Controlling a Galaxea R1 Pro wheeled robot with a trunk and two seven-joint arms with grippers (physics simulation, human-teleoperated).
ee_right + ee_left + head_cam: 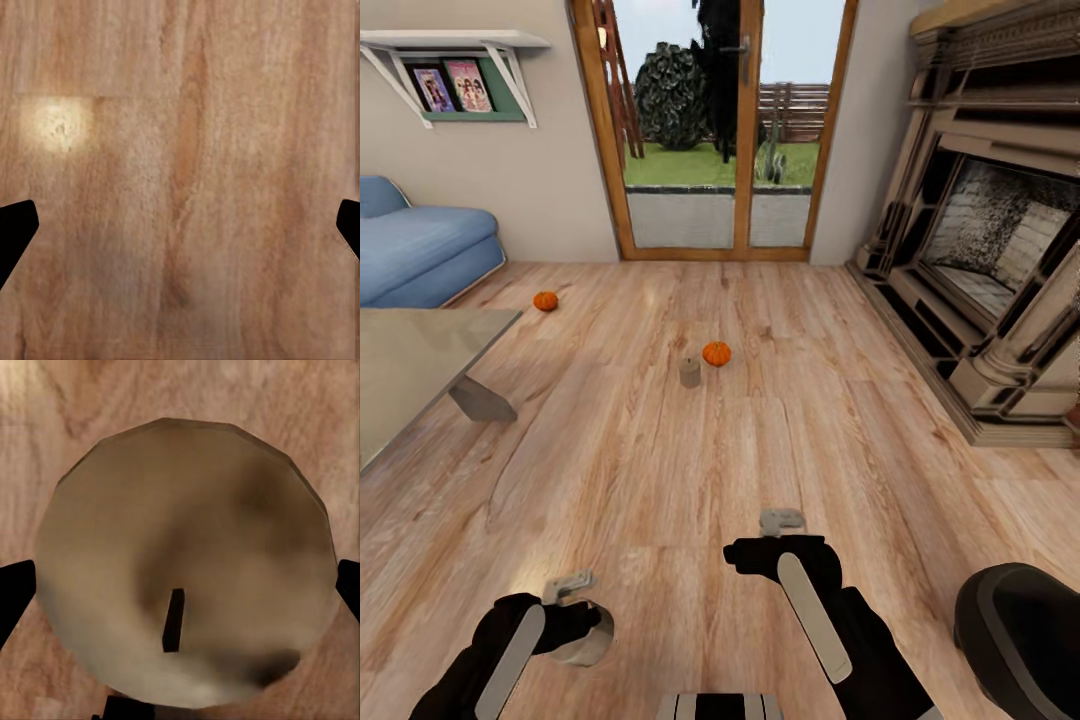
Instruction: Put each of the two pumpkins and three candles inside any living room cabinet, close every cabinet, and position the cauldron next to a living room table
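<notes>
Gripping a stubby grey-beige candle from above, the left gripper has its two dark fingertips at the candle's opposite sides, close against its round edge. In the left wrist view the candle's flat top is seen end on, with a short dark wick near its middle and wood floor around it. In the head view this candle sits low at the near left, partly under the black arm.

The right gripper hangs above bare wood floor with its fingers spread wide and nothing between them; a pale glint of light lies on the boards beneath.

Farther out on the floor, a second candle stands upright, with a small orange pumpkin just beside it, toward the fireplace side. Another pumpkin lies well apart from them, near a blue sofa. A glass-topped table juts in at the left. Glazed wooden doors stand at the far wall, a wall shelf with pictures hangs above the sofa, and a large stone fireplace fills the right side. A dark rounded object shows at the near right corner; what it is cannot be told.
</notes>
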